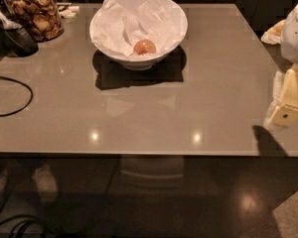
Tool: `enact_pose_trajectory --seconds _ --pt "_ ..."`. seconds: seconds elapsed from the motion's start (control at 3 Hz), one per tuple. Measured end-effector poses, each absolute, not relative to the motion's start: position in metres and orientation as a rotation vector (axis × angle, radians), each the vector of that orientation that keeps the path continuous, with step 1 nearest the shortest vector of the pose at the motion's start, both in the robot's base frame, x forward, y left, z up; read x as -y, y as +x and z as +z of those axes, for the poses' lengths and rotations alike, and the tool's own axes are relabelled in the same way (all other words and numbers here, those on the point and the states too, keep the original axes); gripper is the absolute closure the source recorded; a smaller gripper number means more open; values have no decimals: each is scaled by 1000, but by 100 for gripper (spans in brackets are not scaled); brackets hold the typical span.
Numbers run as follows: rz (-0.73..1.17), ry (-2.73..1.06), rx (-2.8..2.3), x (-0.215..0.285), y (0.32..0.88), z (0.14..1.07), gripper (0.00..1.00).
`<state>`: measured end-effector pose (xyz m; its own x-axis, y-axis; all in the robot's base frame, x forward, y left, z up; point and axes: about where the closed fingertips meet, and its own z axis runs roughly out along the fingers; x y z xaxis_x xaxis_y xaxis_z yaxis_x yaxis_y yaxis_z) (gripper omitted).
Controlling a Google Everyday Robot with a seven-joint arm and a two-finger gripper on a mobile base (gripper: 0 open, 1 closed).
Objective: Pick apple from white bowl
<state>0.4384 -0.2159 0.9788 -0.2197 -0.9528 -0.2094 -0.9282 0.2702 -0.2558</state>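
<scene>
The apple [144,46] is a small glossy orange-pink fruit. It lies inside the white bowl [109,19], near the front wall, on the crumpled white paper lining. The bowl stands at the back centre of the grey table [139,113]. My gripper [284,114] hangs at the far right edge of the view, over the table's right front corner. It is far to the right of the bowl and nearer the front, and it touches nothing. Only part of the gripper and the white arm above it shows.
A clear glass jar of brown snacks [36,11] stands at the back left, with a dark round object [19,39] beside it. A black cable [12,97] loops over the left side. The table's front edge [139,153] runs across; shoes [42,182] show below left.
</scene>
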Motion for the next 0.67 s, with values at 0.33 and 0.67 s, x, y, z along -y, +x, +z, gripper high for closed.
enact_pose_trajectory --seconds 0.33,0.67 --pt "-107 -1719 -2224 216 438 979 0" --pt "-97 -1710 -2219 209 461 994 0"
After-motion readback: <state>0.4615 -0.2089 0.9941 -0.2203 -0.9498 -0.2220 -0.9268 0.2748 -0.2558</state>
